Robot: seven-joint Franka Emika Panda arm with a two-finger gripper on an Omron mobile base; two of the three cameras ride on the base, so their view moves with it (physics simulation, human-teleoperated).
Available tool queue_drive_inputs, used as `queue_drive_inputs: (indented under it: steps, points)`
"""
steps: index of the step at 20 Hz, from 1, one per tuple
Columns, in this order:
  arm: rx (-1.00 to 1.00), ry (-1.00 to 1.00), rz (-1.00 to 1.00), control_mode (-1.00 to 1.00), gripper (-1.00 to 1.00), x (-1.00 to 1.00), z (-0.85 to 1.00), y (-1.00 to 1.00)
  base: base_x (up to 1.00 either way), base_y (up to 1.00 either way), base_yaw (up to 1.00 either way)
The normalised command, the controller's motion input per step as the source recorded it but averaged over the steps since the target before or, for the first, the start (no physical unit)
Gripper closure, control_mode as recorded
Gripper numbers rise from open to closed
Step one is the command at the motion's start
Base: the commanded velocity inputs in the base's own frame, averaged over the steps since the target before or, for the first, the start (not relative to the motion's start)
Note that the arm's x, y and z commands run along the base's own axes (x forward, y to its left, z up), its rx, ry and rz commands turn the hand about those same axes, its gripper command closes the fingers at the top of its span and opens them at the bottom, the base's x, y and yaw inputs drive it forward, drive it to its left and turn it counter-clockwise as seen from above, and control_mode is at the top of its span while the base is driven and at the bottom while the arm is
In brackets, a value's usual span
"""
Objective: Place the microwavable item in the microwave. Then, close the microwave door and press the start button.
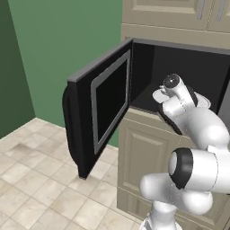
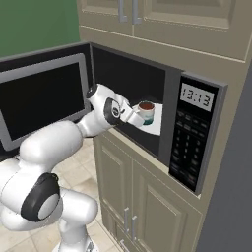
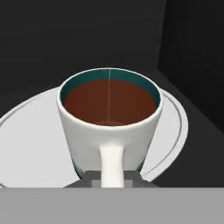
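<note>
Mug (image 3: 109, 127) sits on turntable plate (image 3: 30, 144) inside microwave (image 2: 147, 83), frame center in hand view. Gripper (image 3: 111, 177) fingers pinched narrow on mug handle. Microwave door (image 1: 101, 108) open, frame left.

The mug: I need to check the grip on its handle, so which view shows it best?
The hand view: the mug faces the camera, its handle between the claw tips. The right base view shows it small on the turntable plate; in the left base view the arm covers it.

White turntable plate (image 3: 26, 144) on microwave (image 2: 147, 78) floor; mug (image 3: 109, 122) stands on plate.
</note>
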Motion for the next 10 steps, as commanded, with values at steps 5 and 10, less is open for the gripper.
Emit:
queue_drive_inputs:
  steps: [5, 10]
  points:
    - [0.00, 0.00, 0.00, -1.00, 1.00, 0.23, -0.34, -0.13, 0.00, 0.00, 0.00]
    - [0.00, -0.01, 0.00, -1.00, 1.00, 0.23, -0.20, -0.06, 0.00, 0.00, 0.00]
